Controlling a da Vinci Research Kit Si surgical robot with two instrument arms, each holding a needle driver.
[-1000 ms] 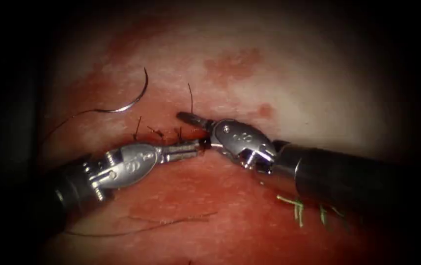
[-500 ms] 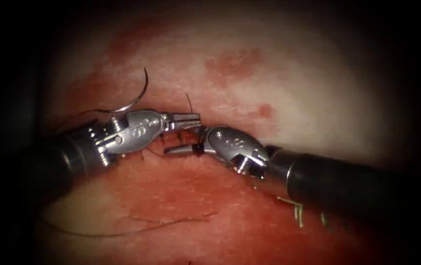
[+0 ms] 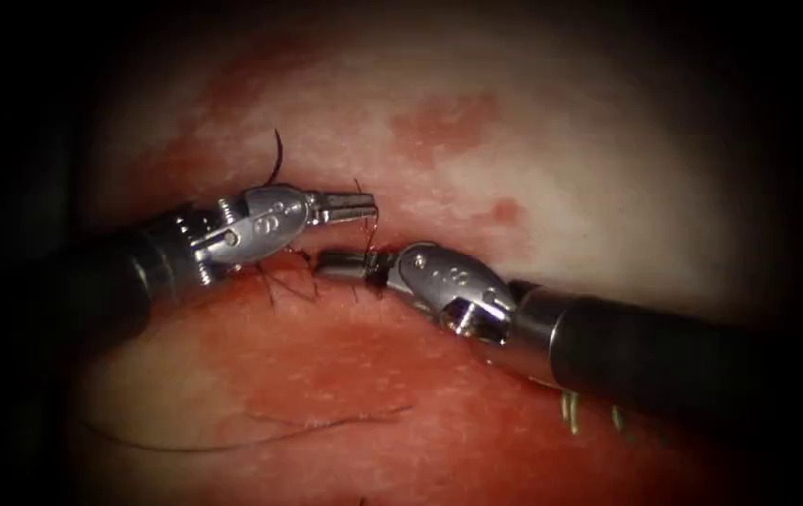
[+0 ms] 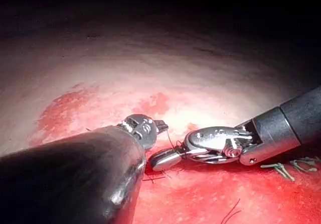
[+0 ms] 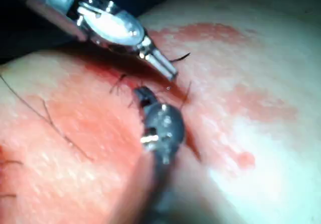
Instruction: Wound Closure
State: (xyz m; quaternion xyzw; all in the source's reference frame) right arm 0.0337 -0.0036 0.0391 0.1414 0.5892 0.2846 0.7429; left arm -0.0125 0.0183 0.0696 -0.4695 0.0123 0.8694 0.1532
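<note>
light: dim, dark vignette at edges | glare: tissue (strongly lit) | focus: perhaps soft up close

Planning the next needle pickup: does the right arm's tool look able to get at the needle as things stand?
Probably not directly. The needle, held by neither tool, lies on the tissue left of the cut, and the left tool lies across it, between it and the right tool.
</note>
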